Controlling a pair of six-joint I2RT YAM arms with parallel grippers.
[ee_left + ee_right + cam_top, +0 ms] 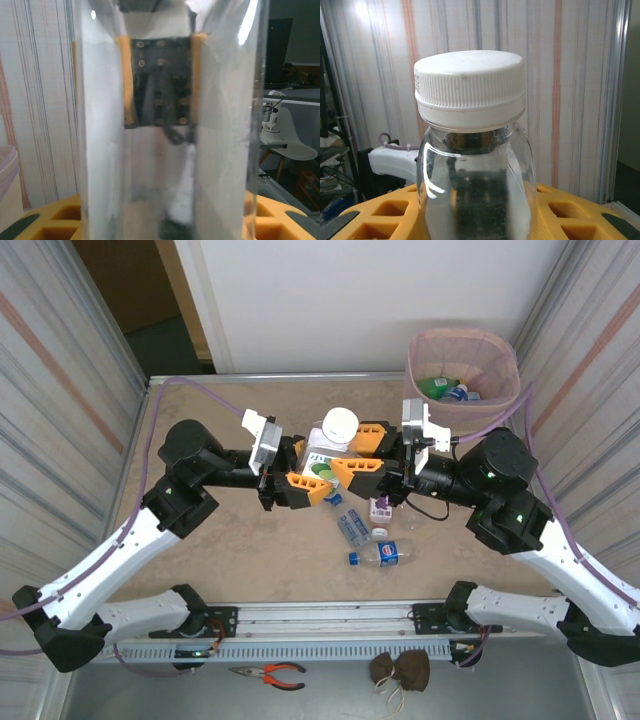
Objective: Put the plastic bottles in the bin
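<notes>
On the grey ledge at the near edge lie a pair of orange-handled pliers (268, 673) and, to their right, a small brown cloth pouch (400, 670). Past the arm bases, on the beige tabletop (200, 570), a clear plastic bottle with a blue cap and blue label (385, 553) lies on its side right of centre. Just behind it lies a second clear plastic bottle with a bluish label (352, 527), and just beside that one sits a small white and purple container (380, 508).

Above the middle of the table the two arms meet from either side around one thing: a clear plastic bottle with a wide white ribbed cap and a green and white label (322, 455), lifted off the tabletop with the cap uppermost. The left gripper (305, 468) is clenched on the body of this white-capped bottle. In the left wrist view the clear wall stands right in front of the lens, with the yellow-orange fingers (50, 220) on either side of it. The right gripper (362, 455) has its orange fingers on both sides of the same bottle. In the right wrist view they lie close against the clear shoulder below the cap, but I cannot tell whether they press on it or only flank it.

Farthest back, in the far right corner behind the right arm, stands the round bin with a pale pink mesh rim (465, 335). Inside it lie a green plastic bottle (435, 387) and, touching it, another bottle with a blue cap (460, 393)
</notes>
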